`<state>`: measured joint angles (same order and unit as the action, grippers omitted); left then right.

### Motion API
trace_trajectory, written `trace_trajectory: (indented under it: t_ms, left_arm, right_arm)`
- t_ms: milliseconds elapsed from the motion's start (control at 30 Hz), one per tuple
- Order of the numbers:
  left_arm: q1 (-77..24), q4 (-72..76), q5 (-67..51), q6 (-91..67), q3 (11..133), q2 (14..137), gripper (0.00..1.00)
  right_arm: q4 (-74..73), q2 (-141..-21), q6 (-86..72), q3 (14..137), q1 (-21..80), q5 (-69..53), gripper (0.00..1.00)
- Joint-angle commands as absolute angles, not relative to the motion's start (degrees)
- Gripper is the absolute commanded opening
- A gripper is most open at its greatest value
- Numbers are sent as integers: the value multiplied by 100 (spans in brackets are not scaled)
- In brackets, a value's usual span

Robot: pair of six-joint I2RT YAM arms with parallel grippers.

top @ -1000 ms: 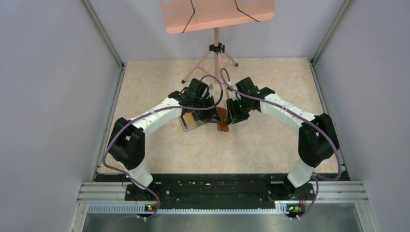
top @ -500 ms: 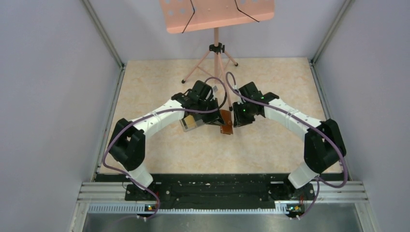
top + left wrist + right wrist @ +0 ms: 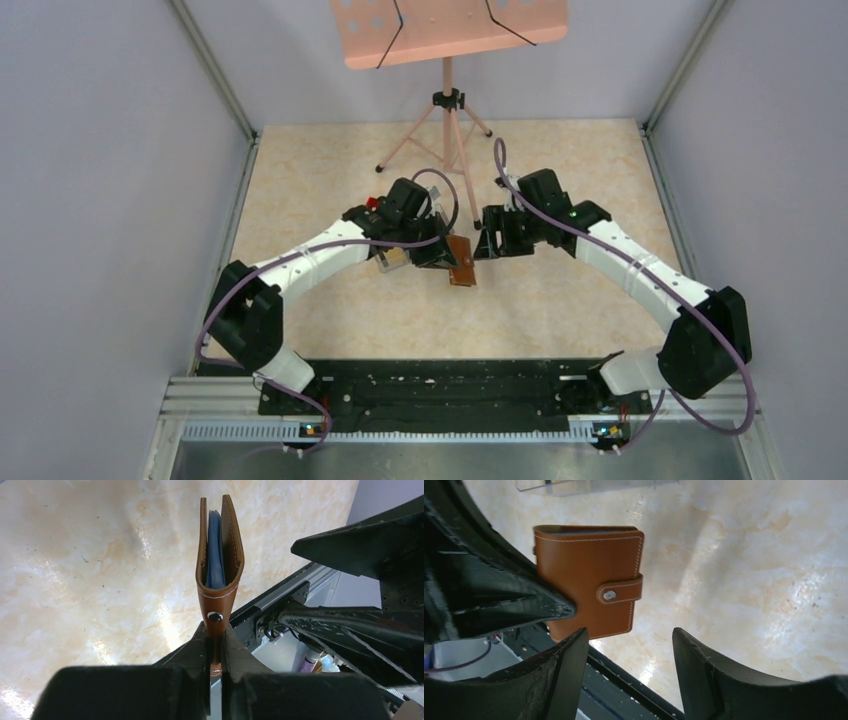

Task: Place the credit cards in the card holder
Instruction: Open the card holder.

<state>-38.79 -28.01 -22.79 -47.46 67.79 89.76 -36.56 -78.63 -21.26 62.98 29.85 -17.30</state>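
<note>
The card holder (image 3: 462,264), a brown leather wallet with a snap strap, hangs above the table, and my left gripper (image 3: 440,252) is shut on the side opposite its strap. In the left wrist view the card holder (image 3: 217,602) is edge-on beyond my left gripper (image 3: 215,632), with blue inner sleeves (image 3: 215,555) tucked between its two faces. My right gripper (image 3: 488,240) stands open just right of the holder, apart from it. In the right wrist view the card holder (image 3: 584,565) shows its closed outer face, and my right gripper (image 3: 630,637) has nothing between its fingers.
A clear plastic box (image 3: 392,258) lies on the table under my left wrist, its edge also showing as the clear plastic box (image 3: 574,485). A small red tray (image 3: 373,203) peeks out behind the left arm. A music stand's tripod (image 3: 447,125) stands at the back.
My right gripper has opened and drawn back to the right, away from the card holder. The left gripper has kept its hold and brought the holder slightly nearer.
</note>
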Motion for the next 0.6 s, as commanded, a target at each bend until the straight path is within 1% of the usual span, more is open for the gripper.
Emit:
trace_trajectory:
  t_ms: [0, 100, 167, 300, 333, 467, 500, 567]
  left_arm:
    - [-3902, -2486, -2230, -4831, 6654, 8675, 0]
    - [-3907, -2432, -2199, -4855, 6559, 8591, 0]
    - [-3902, -2413, -2208, -4877, 6545, 8578, 0]
    - [-3902, -2363, -2227, -4917, 6539, 8556, 0]
    - [-3907, -2350, -2243, -4921, 6524, 8551, 0]
    - [-3902, -2361, -2270, -4935, 6507, 8580, 0]
    - [-3902, -2361, -2260, -4939, 6497, 8586, 0]
    - [-3907, -2349, -2279, -4950, 6492, 8620, 0]
  right_arm:
    - [-3287, -7929, -2185, 6412, 3065, -2320, 64]
    - [-3222, -8300, -2173, 6546, 3215, -2514, 65]
    - [-3222, -8538, -2186, 6655, 3339, -2434, 62]
    - [-3288, -8883, -2160, 6779, 3445, -2188, 43]
    - [-3283, -8946, -2142, 6809, 3444, -2185, 43]
    - [-3243, -9109, -2076, 7035, 3463, -2272, 45]
    - [-3224, -9121, -2069, 7094, 3475, -2288, 47]
    - [-3186, -9111, -2042, 7180, 3512, -2372, 54]
